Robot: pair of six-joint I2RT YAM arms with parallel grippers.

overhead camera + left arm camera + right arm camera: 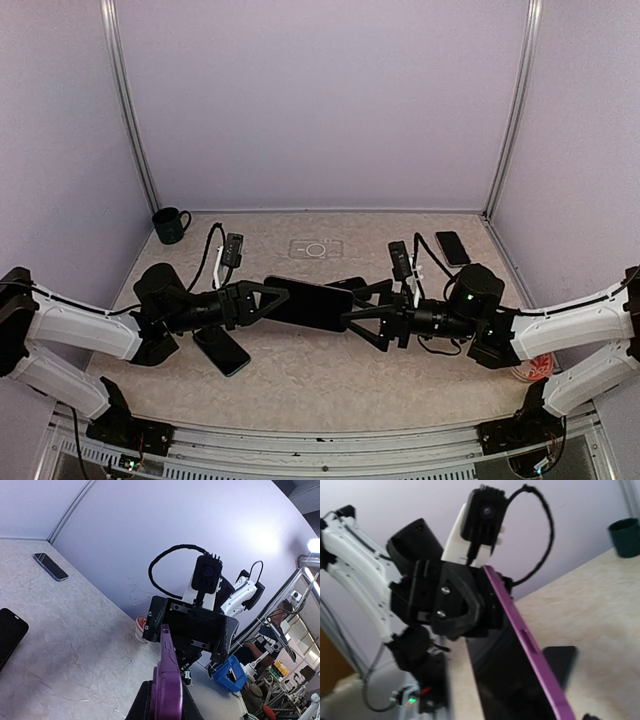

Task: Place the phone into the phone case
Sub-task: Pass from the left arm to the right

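The phone (312, 303) is held above the table's middle, a dark screen (517, 680) set inside a purple frame. My left gripper (273, 301) is shut on its left end; in the left wrist view the purple edge (168, 672) stands between my fingers (142, 702). My right gripper (362, 313) is at the phone's right end, its jaws open and spread to either side of that end. In the left wrist view the right gripper (192, 625) faces me just past the phone's tip.
A dark phone (222, 350) lies under my left arm, another (452, 247) at the back right, and a third dark one (347, 285) beneath the held phone. A clear case (316, 248) lies at the back centre. A green mug (171, 225) stands back left.
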